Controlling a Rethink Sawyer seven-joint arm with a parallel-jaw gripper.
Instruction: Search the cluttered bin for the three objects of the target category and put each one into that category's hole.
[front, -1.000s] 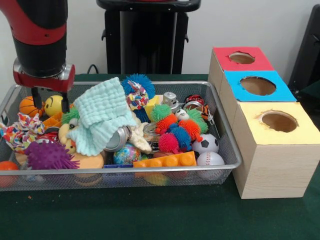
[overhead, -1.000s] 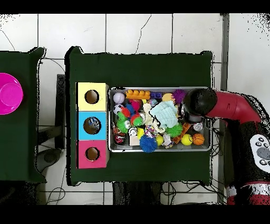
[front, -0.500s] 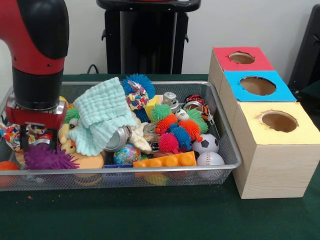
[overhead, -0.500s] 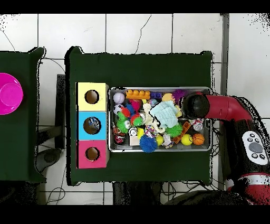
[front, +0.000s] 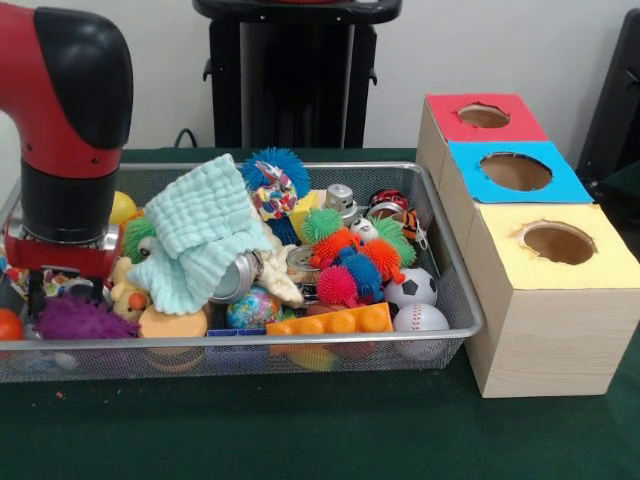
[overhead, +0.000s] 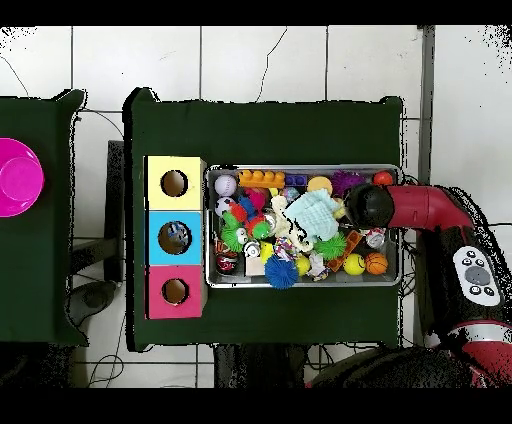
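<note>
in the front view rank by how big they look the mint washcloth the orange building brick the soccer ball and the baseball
1. Mint washcloth, clearly largest.
2. Orange building brick.
3. Soccer ball and baseball: they look alike, and the baseball sits nearer the camera, so I won't rank them.

Green table (front: 300, 430): mesh bin (front: 445, 270) beside three-hole box (front: 540, 330), touching.
</note>
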